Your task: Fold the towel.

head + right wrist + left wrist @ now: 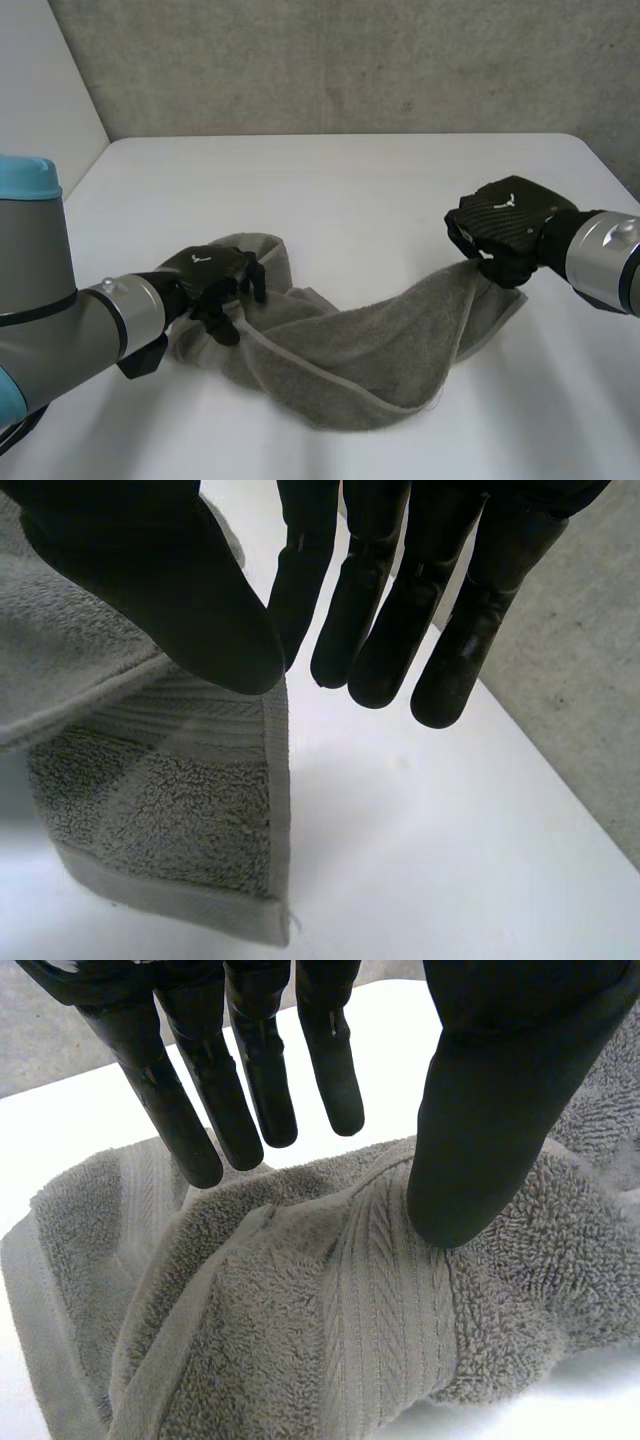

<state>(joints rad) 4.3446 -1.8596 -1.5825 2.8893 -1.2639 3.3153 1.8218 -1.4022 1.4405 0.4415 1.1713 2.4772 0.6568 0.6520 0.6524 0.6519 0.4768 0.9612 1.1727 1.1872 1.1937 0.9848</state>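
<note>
White desk [350, 180] is standing before a grey concrete wall [330, 60]. One grey towel [350, 355] is lying bunched lengthwise across the near middle of the desk. One left hand [212, 282] is resting its thumb on the towel's left end, its fingers [250, 1090] straight and gripping nothing. One right hand [505, 225] is pinching the right corner and holding it off the desk. For a clean fold, the left hand should probably be taking its own corner, so that both can be spreading the towel flat.

Towel [350, 350] grey, ribbed band near hem; left hand [212, 278], right hand [508, 222] black; table [350, 190] white.
</note>
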